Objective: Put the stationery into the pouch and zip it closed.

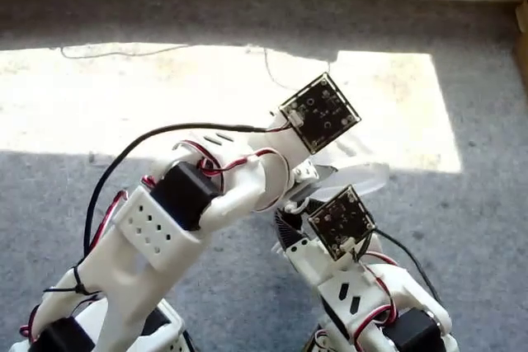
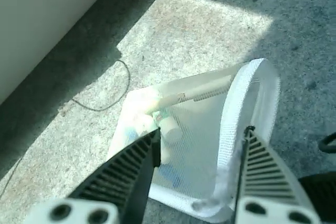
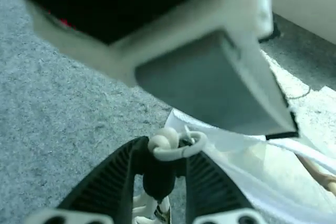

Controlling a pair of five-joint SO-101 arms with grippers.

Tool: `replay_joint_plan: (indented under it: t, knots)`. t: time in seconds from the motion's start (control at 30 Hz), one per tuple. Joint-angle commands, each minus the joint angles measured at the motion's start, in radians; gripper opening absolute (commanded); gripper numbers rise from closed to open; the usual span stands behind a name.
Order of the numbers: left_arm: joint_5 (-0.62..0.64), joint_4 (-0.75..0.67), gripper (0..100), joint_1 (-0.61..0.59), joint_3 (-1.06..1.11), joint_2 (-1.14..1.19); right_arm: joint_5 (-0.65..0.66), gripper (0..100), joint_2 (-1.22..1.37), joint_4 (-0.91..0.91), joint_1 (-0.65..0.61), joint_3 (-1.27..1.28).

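Right gripper [image 3: 163, 156] clamps the white looped zip pull [image 3: 173, 145]; left gripper [image 2: 201, 131] gapes wide over the translucent white mesh pouch [image 2: 197, 106]. Unbraced, the pouch could drag along instead of zipping.

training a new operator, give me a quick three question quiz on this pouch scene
1. True or false: the left tool is shut on a pen.
2. Multiple choice: relative to the mesh pouch, the stationery is (a) beside it, (b) inside it, (c) under it.
3. Short answer: what sits at the tips of the right tool?

Key:
1. False. It is open, with both fingertips over the pouch.
2. b
3. The white zip pull loop.
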Motion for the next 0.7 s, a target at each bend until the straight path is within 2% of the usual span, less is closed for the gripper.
replay_joint_plan:
  t: [0.0,0.17,0.27,0.4,0.67]
  knots:
    - [-0.011,0.095,24,-0.030,-0.131,-0.012,0.005,0.5,-0.012,-0.008,-0.018,-0.005]
    - [-0.015,0.135,24,-0.139,-0.156,-0.012,0.003,0.5,-0.012,-0.018,0.048,-0.008]
    - [-0.118,0.198,24,-0.159,-0.156,-0.013,0.000,0.5,-0.012,-0.048,0.117,-0.007]
    - [-0.157,0.258,24,-0.168,-0.134,-0.082,-0.049,0.5,-0.012,-0.076,0.165,-0.007]
    - [-0.236,0.244,24,-0.160,0.124,-0.308,-0.054,0.5,-0.012,-0.076,0.174,-0.015]
